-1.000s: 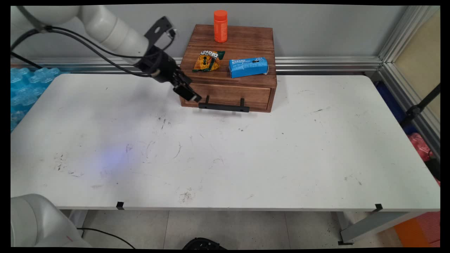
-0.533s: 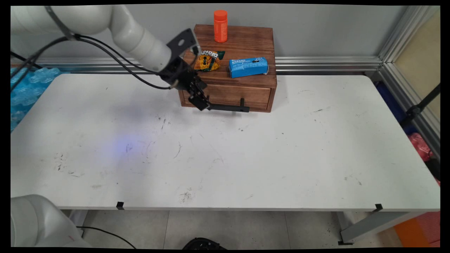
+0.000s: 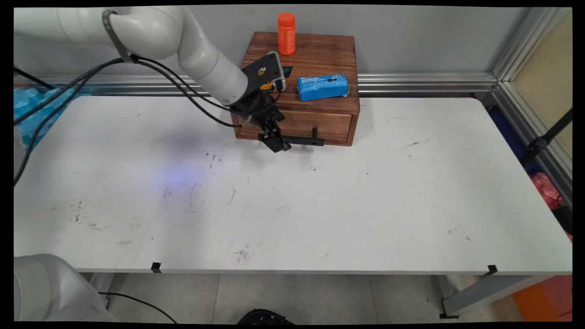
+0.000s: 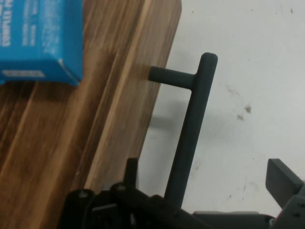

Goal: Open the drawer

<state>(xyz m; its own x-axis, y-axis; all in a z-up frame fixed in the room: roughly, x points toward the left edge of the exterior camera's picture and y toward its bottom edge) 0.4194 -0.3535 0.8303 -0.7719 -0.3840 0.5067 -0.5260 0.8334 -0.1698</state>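
Observation:
A small wooden drawer box [image 3: 320, 50] stands at the back of the white table [image 3: 320, 205]. A black bar handle [image 3: 304, 140] sticks out from its drawer front [image 3: 315, 123]. My gripper [image 3: 275, 140] is open at the handle's left end. In the hand view the handle [image 4: 190, 129] runs between the two fingers [image 4: 131, 171], with neither touching it. On the box lie a blue carton [image 3: 323, 87], an orange bottle [image 3: 286, 33] and a green-yellow snack packet [image 3: 287, 71], which my hand mostly hides. The blue carton [image 4: 38, 38] also shows in the hand view.
Black cables [image 3: 91, 77] hang from the arm over the table's back left. Blue bubble wrap [image 3: 32, 114] lies beyond the left edge. An aluminium frame [image 3: 525, 59] and a red bag [image 3: 546, 189] stand past the right edge.
The arm has swung right and down. The gripper went from left of the box to the drawer handle's left end, and the hand now covers most of the snack packet.

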